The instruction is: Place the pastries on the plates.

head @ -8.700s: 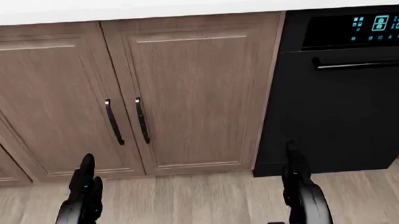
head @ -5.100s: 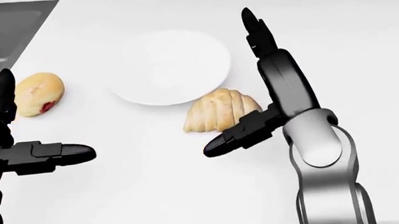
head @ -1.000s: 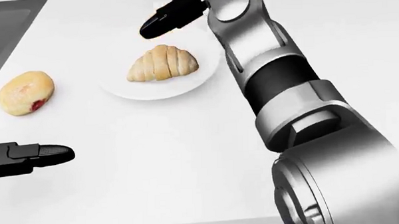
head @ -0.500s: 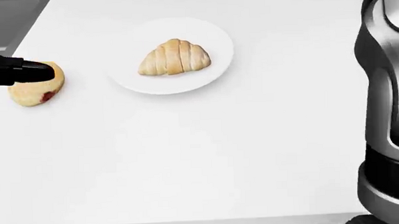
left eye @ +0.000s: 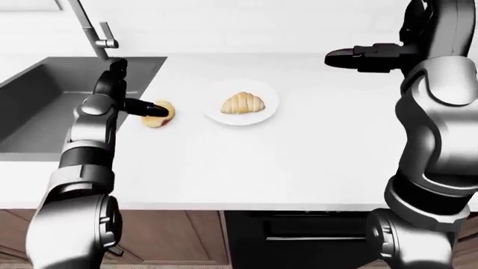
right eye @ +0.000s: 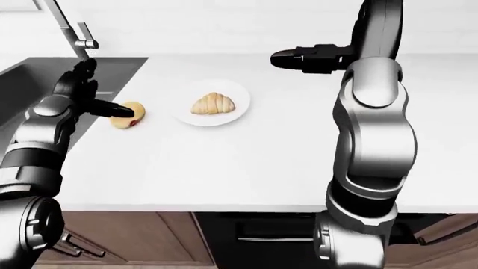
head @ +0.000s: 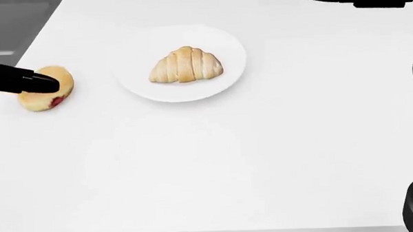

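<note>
A golden croissant (head: 185, 65) lies on a round white plate (head: 140, 87) on the white counter. Left of the plate, a jam-filled pastry (head: 56, 94) rests directly on the counter. My left hand (left eye: 125, 96) is open right beside it: the thumb reaches over the pastry's top while the other fingers point upward. My right hand (left eye: 351, 58) hangs open well above the counter, up and to the right of the plate, fingers pointing left and holding nothing. Only one plate shows in these views.
A steel sink (left eye: 45, 106) with a tall faucet (left eye: 89, 28) lies left of the pastry. The counter's near edge (left eye: 246, 208) runs across the bottom, with a black dishwasher (left eye: 298, 238) and wooden cabinet doors (right eye: 142, 238) below it.
My right hand has pulled away from the plate, up and to the right, leaving the croissant on it. My left hand has risen from the lower left to the jam pastry.
</note>
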Available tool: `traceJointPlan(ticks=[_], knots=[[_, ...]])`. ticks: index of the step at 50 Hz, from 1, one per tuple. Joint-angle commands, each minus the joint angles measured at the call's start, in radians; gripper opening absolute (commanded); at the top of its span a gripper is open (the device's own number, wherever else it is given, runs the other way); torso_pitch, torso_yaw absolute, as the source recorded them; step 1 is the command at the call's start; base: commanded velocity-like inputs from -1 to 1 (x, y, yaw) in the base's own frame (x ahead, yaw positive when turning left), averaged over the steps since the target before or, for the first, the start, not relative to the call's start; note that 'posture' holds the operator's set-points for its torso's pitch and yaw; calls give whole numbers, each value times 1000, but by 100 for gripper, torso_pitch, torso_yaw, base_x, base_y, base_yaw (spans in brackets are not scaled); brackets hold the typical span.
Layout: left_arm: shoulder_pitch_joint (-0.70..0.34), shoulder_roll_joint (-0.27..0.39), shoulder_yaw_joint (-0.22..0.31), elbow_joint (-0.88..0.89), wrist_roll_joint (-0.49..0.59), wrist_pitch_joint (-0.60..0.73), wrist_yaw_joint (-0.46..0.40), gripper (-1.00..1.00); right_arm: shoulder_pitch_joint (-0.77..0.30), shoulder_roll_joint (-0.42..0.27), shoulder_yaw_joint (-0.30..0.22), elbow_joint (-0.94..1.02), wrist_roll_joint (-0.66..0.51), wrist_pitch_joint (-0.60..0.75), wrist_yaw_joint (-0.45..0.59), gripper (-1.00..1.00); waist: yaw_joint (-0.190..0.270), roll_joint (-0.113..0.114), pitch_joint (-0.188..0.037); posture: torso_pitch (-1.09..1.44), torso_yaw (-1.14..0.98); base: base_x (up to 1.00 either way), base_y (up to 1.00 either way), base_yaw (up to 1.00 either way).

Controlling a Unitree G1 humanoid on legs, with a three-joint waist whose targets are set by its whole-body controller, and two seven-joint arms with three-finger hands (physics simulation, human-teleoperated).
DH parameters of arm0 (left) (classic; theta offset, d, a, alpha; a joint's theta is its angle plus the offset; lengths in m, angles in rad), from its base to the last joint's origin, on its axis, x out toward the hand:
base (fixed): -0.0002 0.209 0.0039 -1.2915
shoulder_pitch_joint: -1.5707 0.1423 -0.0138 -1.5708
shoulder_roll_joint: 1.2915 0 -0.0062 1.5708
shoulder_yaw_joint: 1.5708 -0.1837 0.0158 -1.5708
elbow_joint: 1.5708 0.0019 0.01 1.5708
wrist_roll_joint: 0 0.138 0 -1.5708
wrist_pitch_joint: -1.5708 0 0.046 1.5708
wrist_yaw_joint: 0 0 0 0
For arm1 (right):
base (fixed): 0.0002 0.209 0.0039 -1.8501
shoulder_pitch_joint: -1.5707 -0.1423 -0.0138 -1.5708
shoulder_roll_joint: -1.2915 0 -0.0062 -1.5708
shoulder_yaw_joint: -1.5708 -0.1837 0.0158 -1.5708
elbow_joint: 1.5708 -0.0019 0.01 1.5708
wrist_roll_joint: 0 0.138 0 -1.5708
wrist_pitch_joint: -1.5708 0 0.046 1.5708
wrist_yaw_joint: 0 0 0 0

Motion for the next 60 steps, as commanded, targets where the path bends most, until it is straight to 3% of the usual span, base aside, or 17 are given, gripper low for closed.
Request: traceJointPlan(ticks=[1, 11, 34, 38, 39, 40, 41, 46, 49, 60], knots=[[-42, 14, 5, -47, 3, -24, -20, 100, -35, -16, -5, -23, -6, -30, -4, 100, 0, 3, -29, 0, 0, 0, 0, 0], [-11, -9, -16, -36, 48, -7, -101, 100, -17, -13, -9, -39, -8, -30, 0, 100, -1, 1, -29, 0, 0, 0, 0, 0], [-28, -36, -23, 104, 121, -120, -1, 100, 8, -8, -15, -50, -2, -37, -10, 100, -2, -1, -36, 0, 0, 0, 0, 0], [-24, -36, -24, 100, 124, -120, -4, 33, 14, -14, -20, -63, 1, -30, -7, 100, -2, -2, -36, 0, 0, 0, 0, 0], [-24, -36, -25, 99, 125, -119, -4, 29, 14, -17, -22, -66, 1, -27, -6, 100, -1, -2, -36, 0, 0, 0, 0, 0], [-24, -36, -23, 98, 123, -118, -7, -7, 14, -19, -21, -67, 1, -26, -7, 100, -1, -2, -36, 0, 0, 0, 0, 0], [-24, -36, -25, 97, 125, -117, -7, -21, 14, -18, -21, -66, 2, -28, -8, 100, -1, -2, -36, 0, 0, 0, 0, 0], [-25, -37, -26, 95, 131, -116, -9, -54, 10, -20, -22, -60, 5, -30, -11, 100, 1, 0, -37, 0, 0, 0, 0, 0], [-23, -39, -24, 91, 128, -116, -8, -93, -2, -26, -24, -62, 9, -20, -10, 100, 1, 0, -39, 0, 0, 0, 0, 0], [-45, -22, 1, -2, 95, -91, 8, -100, -16, -24, -20, -62, 12, -15, -10, 100, 0, -1, -37, 0, 0, 0, 0, 0]])
